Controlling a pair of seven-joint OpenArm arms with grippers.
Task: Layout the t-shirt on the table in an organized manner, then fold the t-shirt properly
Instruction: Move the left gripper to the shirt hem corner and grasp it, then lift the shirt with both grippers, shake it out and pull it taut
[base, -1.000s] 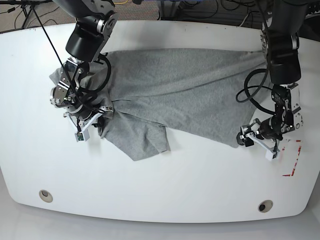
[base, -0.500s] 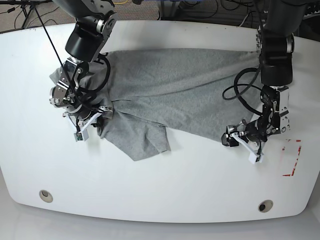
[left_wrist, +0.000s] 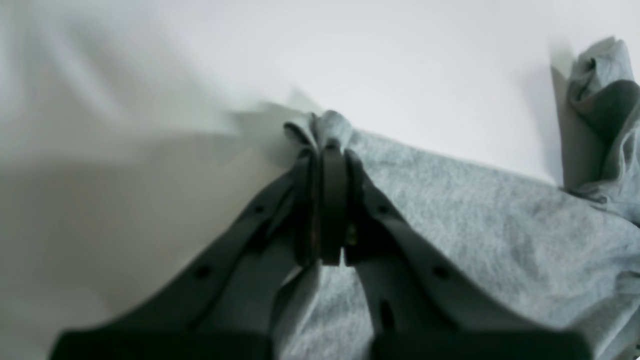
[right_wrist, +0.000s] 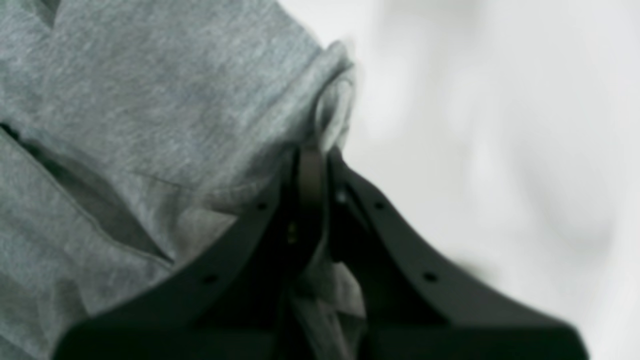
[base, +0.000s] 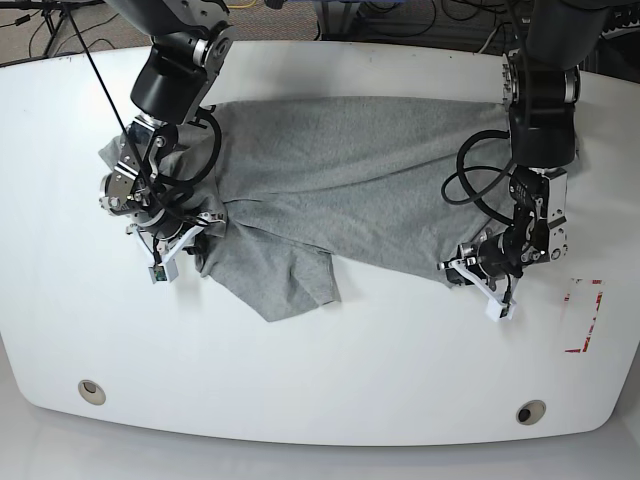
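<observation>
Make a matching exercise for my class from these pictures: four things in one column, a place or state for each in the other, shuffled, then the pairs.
Things:
1. left gripper
2. right gripper
3. grommet hole
4. red-and-white mark

Places or states:
A. bare, near the table front edge, base view's left
B. shut on the t-shirt edge, base view's right
C. shut on bunched cloth, base view's left
D. on the tabletop, base view's far right

Pairs: 1-B, 2-C, 3-A, 4-D

One t-shirt (base: 350, 170) lay on the one table (base: 330, 370). Two grippers worked at that shirt: the left gripper (base: 452, 272) at one edge, the right gripper (base: 190, 232) at the other. Two round grommet holes (base: 92, 390) and one red-and-white mark (base: 588, 318) showed beyond it.
</observation>
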